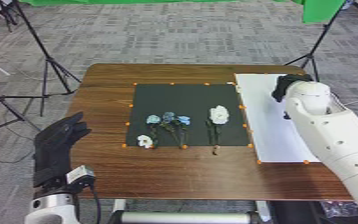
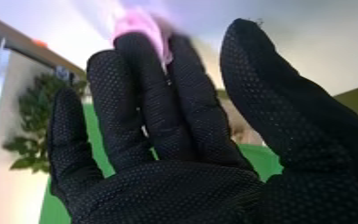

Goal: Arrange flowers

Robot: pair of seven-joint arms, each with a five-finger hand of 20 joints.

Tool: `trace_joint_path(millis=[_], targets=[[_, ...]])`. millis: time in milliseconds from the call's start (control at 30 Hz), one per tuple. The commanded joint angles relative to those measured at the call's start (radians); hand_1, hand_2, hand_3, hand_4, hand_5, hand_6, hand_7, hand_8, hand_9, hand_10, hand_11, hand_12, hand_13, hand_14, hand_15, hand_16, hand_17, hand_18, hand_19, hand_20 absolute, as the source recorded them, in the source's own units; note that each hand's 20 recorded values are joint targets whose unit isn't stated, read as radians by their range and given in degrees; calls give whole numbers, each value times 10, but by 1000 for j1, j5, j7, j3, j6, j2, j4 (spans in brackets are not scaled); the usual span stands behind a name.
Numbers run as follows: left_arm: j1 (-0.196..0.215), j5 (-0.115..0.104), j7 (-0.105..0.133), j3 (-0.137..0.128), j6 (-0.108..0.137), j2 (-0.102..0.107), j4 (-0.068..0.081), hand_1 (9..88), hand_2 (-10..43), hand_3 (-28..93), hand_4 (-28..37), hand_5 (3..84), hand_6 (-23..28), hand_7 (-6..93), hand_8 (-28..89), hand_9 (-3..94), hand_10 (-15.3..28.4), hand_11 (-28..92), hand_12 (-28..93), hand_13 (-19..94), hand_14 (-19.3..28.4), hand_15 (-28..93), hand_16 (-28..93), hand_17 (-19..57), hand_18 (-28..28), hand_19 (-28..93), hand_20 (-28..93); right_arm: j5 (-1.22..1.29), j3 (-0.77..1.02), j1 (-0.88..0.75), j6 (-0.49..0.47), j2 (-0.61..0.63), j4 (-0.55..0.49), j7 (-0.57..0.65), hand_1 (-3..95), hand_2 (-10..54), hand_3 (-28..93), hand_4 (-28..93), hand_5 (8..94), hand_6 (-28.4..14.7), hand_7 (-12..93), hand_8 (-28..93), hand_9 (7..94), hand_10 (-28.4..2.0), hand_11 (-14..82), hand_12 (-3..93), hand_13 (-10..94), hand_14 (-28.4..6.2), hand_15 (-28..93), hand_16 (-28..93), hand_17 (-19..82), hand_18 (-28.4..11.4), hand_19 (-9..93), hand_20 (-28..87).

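Note:
In the head view, my right hand (image 1: pixel 287 86) is over the far part of the white sheet (image 1: pixel 273 140). In the right wrist view, the straight fingers of this hand (image 2: pixel 167 185) stand apart from the thumb, and a pink petal-like thing (image 2: pixel 140 25) shows at the fingertips; whether they touch is unclear. Several blue flowers (image 1: pixel 168 117) lie on the black mat (image 1: pixel 184 95), a small white flower (image 1: pixel 145 141) just nearer and a larger white flower (image 1: pixel 219 114) to their right. My left hand (image 1: pixel 55 145) is nearly closed beside the table's left edge.
The brown table (image 1: pixel 175 175) carries both mats, with small orange markers along their edges. Black tripod stands (image 1: pixel 49 60) rise behind the table on both sides. Green leaves (image 2: pixel 38 120) and green material appear beyond my right hand in the wrist view.

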Motion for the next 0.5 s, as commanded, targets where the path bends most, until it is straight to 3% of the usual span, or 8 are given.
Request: trace_joint_path(millis=[33, 167, 233, 500], targets=[[8, -5, 2, 1, 1, -2, -7, 292, 50, 830, -146, 531, 170, 198, -99, 425, 247, 517, 132, 335, 284, 844, -231, -40, 240, 548, 459, -30, -42, -25, 156, 18, 18, 36, 527, -95, 780, -283, 734, 2, 344, -6, 829, -58, 134, 358, 545, -71, 655, 380, 90, -228, 663, 285], [11, 1, -2, 2, -1, -7, -7, 292, 50, 830, -146, 531, 170, 198, -99, 425, 248, 516, 132, 334, 284, 844, -231, -40, 240, 548, 459, -20, -49, -28, 174, 25, 2, 51, 548, -95, 771, -283, 772, 20, 358, 26, 879, -31, 157, 412, 603, -51, 654, 435, 124, -226, 676, 280], [13, 14, -15, -5, -5, -15, -9, 292, 50, 830, -146, 531, 170, 198, -100, 425, 248, 517, 132, 334, 284, 844, -231, -40, 240, 548, 459, -24, -51, -27, 187, 26, -5, 54, 549, -95, 774, -283, 779, 20, 354, 34, 883, -28, 155, 417, 613, -50, 654, 441, 131, -227, 678, 279], [9, 9, -10, 2, -3, -12, -7, 292, 50, 830, -145, 531, 170, 198, -99, 425, 248, 516, 132, 334, 284, 843, -231, -40, 241, 549, 459, 26, -93, -4, 270, 65, -47, 112, 547, -95, 787, -283, 791, 15, 340, 63, 891, -30, 149, 436, 624, -48, 641, 465, 141, -230, 684, 268]])
